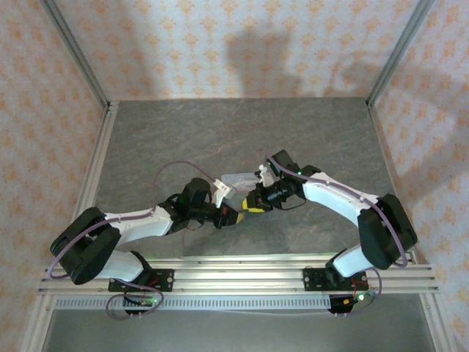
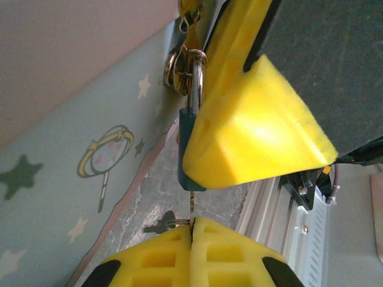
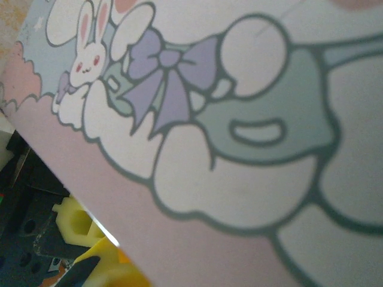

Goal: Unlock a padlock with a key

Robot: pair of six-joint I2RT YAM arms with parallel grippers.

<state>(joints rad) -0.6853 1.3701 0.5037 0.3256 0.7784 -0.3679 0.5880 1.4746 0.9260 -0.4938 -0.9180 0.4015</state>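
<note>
Off L claw (image 2: 191,234): key (image 2: 191,207) in padlock (image 2: 185,128).

Close, tilted view of a printed tin (image 3: 353,84), slightly out of focus. A white rabbit (image 3: 87,51) with pink ears sits at upper left, just beside a lilac bow (image 3: 164,78). Rounded white forms outlined in grey-teal spread rightward. A pink band (image 3: 197,251) borders the print below. At lower left is a yellow block (image 3: 75,220), probably a gripper finger, against dark hardware (image 3: 27,239).
</note>
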